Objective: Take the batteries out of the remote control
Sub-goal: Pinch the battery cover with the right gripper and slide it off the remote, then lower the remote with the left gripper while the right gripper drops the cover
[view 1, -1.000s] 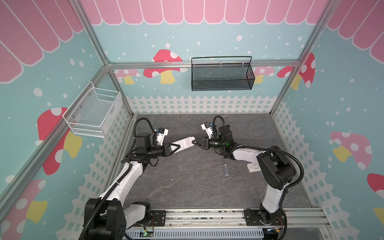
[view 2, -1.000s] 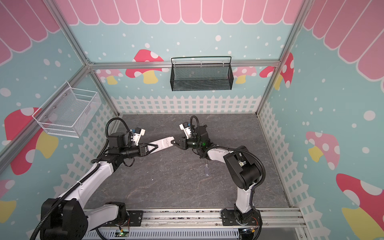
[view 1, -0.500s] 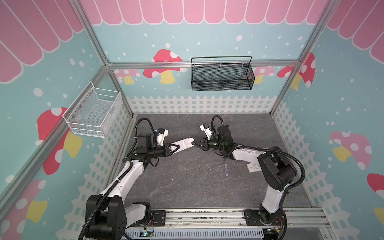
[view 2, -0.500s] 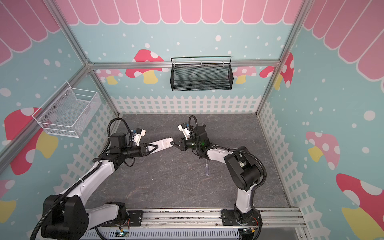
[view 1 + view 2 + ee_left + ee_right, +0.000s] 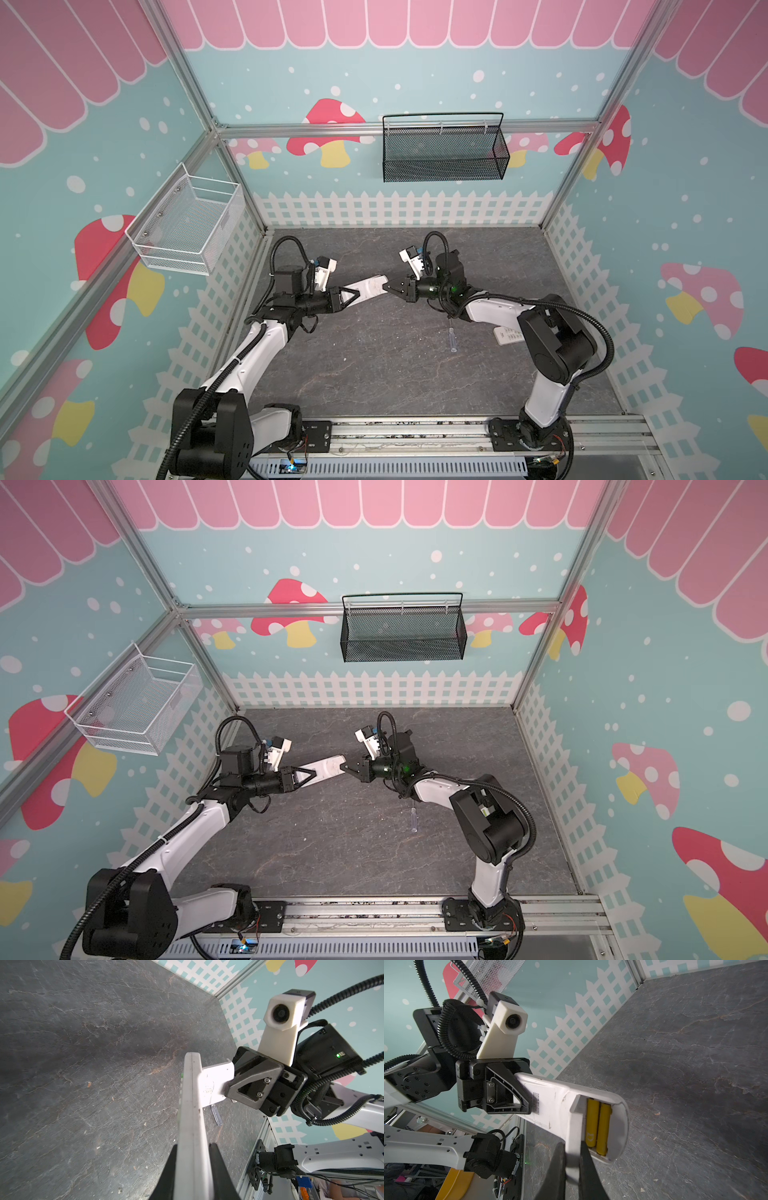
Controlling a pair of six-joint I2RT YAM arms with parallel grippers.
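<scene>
Two yellow batteries lay in the open bay of the remote: probably light, rigid, slick, best levered up by one end. The left fingers clamped the remote; the right fingers pinched its cover.

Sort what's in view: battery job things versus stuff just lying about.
Job: remote in left gripper; its cover, pinched by right gripper; two yellow batteries inside.
Lying about: screwdriver, second remote, black basket, white basket.

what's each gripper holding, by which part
Left gripper clamps the long white plastic remote at the end opposite its yellow batteries; right gripper pinches the outer edge of the thin white battery cover.
</scene>
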